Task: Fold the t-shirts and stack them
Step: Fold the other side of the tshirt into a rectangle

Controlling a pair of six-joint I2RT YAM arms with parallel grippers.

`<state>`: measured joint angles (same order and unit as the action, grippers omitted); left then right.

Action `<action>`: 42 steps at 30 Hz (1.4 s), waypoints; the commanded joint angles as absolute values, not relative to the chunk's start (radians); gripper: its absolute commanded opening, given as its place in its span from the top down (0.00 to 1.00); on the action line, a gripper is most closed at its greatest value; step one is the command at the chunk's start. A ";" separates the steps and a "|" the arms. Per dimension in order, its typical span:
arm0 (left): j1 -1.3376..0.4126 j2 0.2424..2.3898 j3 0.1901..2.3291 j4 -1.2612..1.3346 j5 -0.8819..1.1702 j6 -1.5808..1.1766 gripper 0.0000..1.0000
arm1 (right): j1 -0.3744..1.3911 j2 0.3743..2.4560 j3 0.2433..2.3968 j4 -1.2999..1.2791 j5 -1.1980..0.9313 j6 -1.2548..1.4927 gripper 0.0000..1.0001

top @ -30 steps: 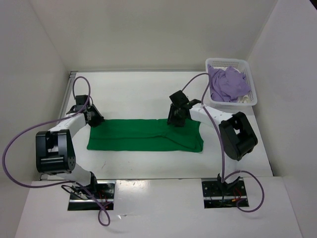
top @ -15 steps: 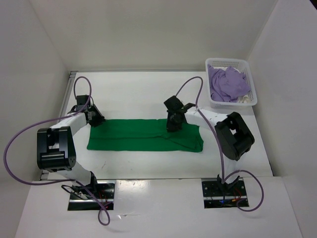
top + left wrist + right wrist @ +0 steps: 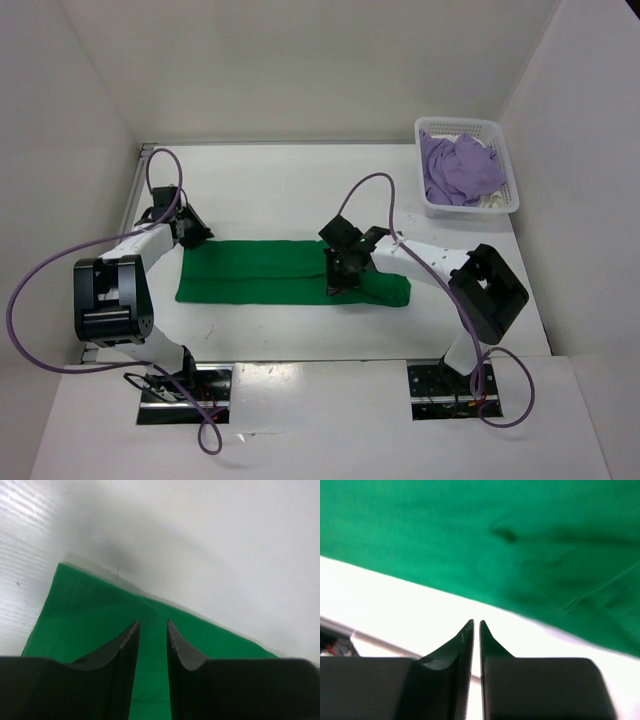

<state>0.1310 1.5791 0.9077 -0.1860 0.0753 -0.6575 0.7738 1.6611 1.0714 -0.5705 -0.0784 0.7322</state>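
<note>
Right gripper nearly pinched shut, a thin slit between its fingers and nothing that I can see caught in it, hangs at the near edge of the green t-shirt, a little right of the shirt's middle. From its wrist view the cloth lies just beyond the fingertips, with bare white table under them. The shirt is folded into a long band whose long axis runs left to right across the table in front of both arms.

At the band's far left corner the left gripper stands partly open, green cloth showing in the gap; I cannot tell whether it presses on the cloth or only hovers.

As I judge it, the next fold turns on the band's right end, which lies to the right of the right gripper and is that arm's to reach. The lavender t-shirt sits heaped in the white basket at the far right corner, a scrap of cream-white cloth beneath it.
</note>
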 commanded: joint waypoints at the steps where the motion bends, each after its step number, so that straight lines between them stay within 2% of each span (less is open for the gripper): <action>1: 0.133 1.563 0.983 -0.175 0.101 -0.663 0.65 | 0.793 1.594 1.140 -0.649 -0.066 0.720 0.76; 2: 0.133 1.552 0.983 -0.175 0.115 -0.673 0.65 | 0.793 1.594 1.149 -0.663 -0.014 0.706 0.68; 5: 0.124 1.533 0.974 -0.175 0.127 -0.683 0.65 | 0.752 1.594 1.172 -0.673 0.012 0.692 0.61; 13: 0.092 1.454 0.925 -0.186 0.127 -0.683 0.65 | 0.692 1.510 1.100 -0.669 0.103 0.715 0.50; 16: 0.072 1.443 0.916 -0.186 0.127 -0.683 0.65 | 0.673 1.552 1.089 -0.643 0.092 0.715 0.46; 32: 0.072 1.404 0.897 -0.195 0.146 -0.683 0.65 | 0.664 1.652 1.071 -0.571 0.041 0.724 0.48; 42: 0.072 1.384 0.888 -0.195 0.146 -0.683 0.65 | 0.664 1.695 1.114 -0.548 0.031 0.715 0.71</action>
